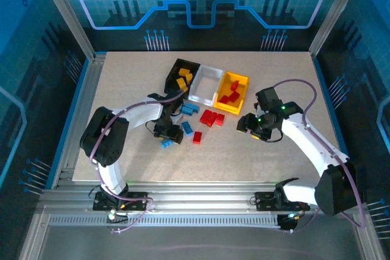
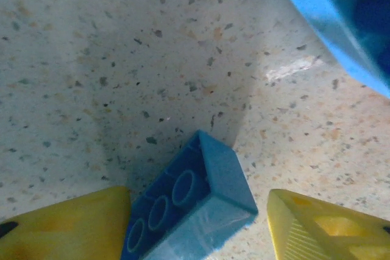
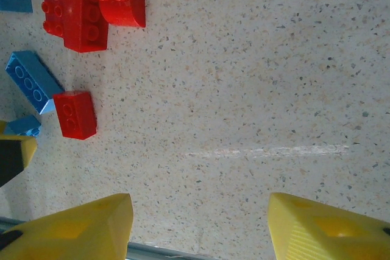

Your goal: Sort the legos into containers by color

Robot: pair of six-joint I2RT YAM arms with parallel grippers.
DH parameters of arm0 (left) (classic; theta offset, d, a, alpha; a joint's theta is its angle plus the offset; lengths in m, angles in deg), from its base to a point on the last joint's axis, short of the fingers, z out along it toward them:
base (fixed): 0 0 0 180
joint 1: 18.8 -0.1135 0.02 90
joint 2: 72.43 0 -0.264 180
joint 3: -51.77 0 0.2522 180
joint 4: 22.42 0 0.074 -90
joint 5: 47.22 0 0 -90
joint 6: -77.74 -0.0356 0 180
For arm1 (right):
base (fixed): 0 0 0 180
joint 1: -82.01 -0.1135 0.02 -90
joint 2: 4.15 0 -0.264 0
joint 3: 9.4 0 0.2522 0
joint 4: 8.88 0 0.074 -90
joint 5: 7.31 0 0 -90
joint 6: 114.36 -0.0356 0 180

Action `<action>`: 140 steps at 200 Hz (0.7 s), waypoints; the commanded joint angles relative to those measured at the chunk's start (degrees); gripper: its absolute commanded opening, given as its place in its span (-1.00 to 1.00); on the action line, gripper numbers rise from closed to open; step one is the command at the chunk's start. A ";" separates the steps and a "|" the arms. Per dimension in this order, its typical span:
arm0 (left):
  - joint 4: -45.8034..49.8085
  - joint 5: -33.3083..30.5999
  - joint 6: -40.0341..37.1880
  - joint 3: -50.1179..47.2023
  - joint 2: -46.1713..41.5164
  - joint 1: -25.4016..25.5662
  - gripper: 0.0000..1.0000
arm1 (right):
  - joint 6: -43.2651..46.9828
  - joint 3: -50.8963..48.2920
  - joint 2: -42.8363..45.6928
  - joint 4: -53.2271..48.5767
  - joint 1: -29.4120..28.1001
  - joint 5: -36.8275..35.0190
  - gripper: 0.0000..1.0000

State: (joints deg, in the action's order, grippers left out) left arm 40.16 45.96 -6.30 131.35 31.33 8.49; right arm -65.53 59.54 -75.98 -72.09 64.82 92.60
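An upside-down blue lego (image 2: pixel 201 211) lies between the yellow fingers of my left gripper (image 2: pixel 198 208), which is open. The lego touches the left finger (image 2: pixel 73 223), and a gap separates it from the right finger (image 2: pixel 323 223). In the top view this gripper (image 1: pixel 169 137) is low over the table beside other blue legos (image 1: pixel 187 128). Red legos (image 1: pixel 212 118) lie in the middle. The black bin (image 1: pixel 173 71) holds yellow legos, the white bin (image 1: pixel 213 72) looks bare, and the yellow bin (image 1: pixel 244 80) holds red ones. My right gripper (image 3: pixel 198 202) hangs open above bare table.
In the right wrist view, red legos (image 3: pixel 79 10), a blue one (image 3: pixel 33 80) and a small red one (image 3: pixel 74 114) lie to the left, and the table's near edge (image 3: pixel 152 251) runs just below the fingers. A blurred blue shape (image 2: pixel 341 28) crosses the left wrist view's top right corner.
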 commanded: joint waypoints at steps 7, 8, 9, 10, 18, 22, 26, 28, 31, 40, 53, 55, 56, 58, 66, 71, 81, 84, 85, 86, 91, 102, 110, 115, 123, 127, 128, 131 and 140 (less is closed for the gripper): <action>-1.32 -0.79 0.18 -2.53 -0.21 0.27 0.11 | -1.14 0.52 2.42 -1.64 0.07 0.11 0.24; -1.38 -0.75 0.19 -2.62 -0.31 0.24 0.09 | -1.17 0.49 2.50 -1.67 0.11 0.06 0.24; -1.46 -0.74 0.24 -2.71 -0.36 0.28 0.08 | -1.18 0.47 2.49 -1.69 0.08 0.09 0.24; -1.49 -0.77 0.22 -2.76 -0.43 0.29 0.06 | -1.23 0.42 2.53 -1.69 0.11 0.10 0.24; -1.84 -0.84 0.47 -3.51 -0.74 0.24 -0.07 | -1.40 0.21 2.90 -1.70 0.00 0.16 0.24; -2.03 -0.91 0.57 -3.79 -0.92 0.30 -0.11 | -1.53 0.07 3.10 -1.70 -0.07 0.07 0.24; -2.13 -0.89 0.69 -4.00 -1.08 0.31 -0.13 | -1.63 -0.06 3.31 -1.70 -0.01 0.10 0.24; -2.17 -0.92 0.67 -4.16 -1.08 0.29 -0.14 | -1.72 -0.13 3.42 -1.70 -0.01 0.11 0.24; -2.28 -0.90 0.74 -4.35 -1.22 0.31 -0.15 | -1.79 -0.25 3.52 -1.70 -0.08 0.11 0.24; -2.45 -0.84 0.94 -4.77 -1.34 0.29 -0.22 | -2.21 -0.55 3.86 -1.70 -0.18 0.11 0.24; -2.87 -0.49 1.64 -5.30 -1.78 0.13 -0.37 | -2.53 -0.96 4.35 -1.87 -0.46 0.19 0.24; -3.03 -0.35 1.77 -5.43 -1.89 0.18 -0.40 | -2.65 -1.02 4.40 -1.96 -0.47 0.15 0.24; -3.07 -0.32 1.82 -5.48 -1.94 0.20 -0.41 | -2.67 -1.03 4.50 -1.96 -0.47 0.17 0.24; -3.21 -0.18 1.96 -5.49 -2.04 0.17 -0.43 | -2.64 -1.06 4.55 -1.96 -0.58 0.12 0.24; -3.65 0.56 2.68 -5.75 -2.44 0.13 -0.52 | -2.72 -1.08 4.83 -2.27 -0.65 -0.04 0.24; -3.91 1.33 3.25 -5.80 -2.71 0.01 -0.57 | -2.72 -1.13 5.06 -2.46 -0.70 -0.07 0.24; -4.54 3.23 4.73 -5.84 -3.09 -0.36 -0.60 | -2.77 -1.29 5.60 -2.90 -0.83 -0.30 0.24; -4.71 3.90 5.28 -5.74 -3.19 -0.48 -0.60 | -2.69 -1.30 5.77 -3.07 -0.83 -0.25 0.24; -4.70 4.10 5.37 -5.72 -3.29 -0.52 -0.61 | -2.69 -1.30 5.84 -3.09 -0.83 -0.29 0.24; -4.70 4.28 5.60 -5.71 -3.39 -0.55 -0.61 | -2.69 -1.34 5.88 -3.14 -0.83 -0.22 0.24; -5.00 5.29 6.72 -5.56 -3.63 -0.77 -0.61 | -2.59 -1.41 6.22 -3.40 -0.83 -0.23 0.24; -5.97 8.03 9.85 -5.19 -4.33 -1.35 -0.62 | -2.08 -1.36 6.74 -4.13 -0.83 -0.24 0.24; -7.20 10.12 12.36 -4.90 -5.13 -1.87 -0.62 | -1.84 -1.39 6.96 -4.58 -0.89 -0.24 0.24; -7.88 11.42 14.00 -4.60 -5.30 -2.17 -0.62 | -1.72 -1.56 7.12 -4.64 -0.87 -0.04 0.24; -8.92 13.15 16.80 -3.90 -5.76 -2.72 -0.62 | -1.63 -2.12 7.45 -4.40 -0.79 0.63 0.24; -9.42 14.07 18.30 -3.42 -5.98 -3.05 -0.62 | -1.61 -2.56 7.56 -4.14 -0.83 1.06 0.24; -9.47 14.28 18.69 -3.29 -6.00 -3.13 -0.63 | -1.58 -2.63 7.57 -4.06 -0.83 1.20 0.24; -9.81 14.79 19.81 -2.84 -6.09 -3.37 -0.63 | -1.58 -3.03 7.67 -3.69 -0.83 1.51 0.24; -10.51 16.06 23.52 -1.36 -6.54 -3.81 -0.63 | -1.63 -4.31 7.90 -2.78 -0.83 2.63 0.24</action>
State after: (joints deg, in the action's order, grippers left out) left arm 32.97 54.09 6.05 126.85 27.75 6.31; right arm -67.23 57.99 -69.29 -74.41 64.64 92.82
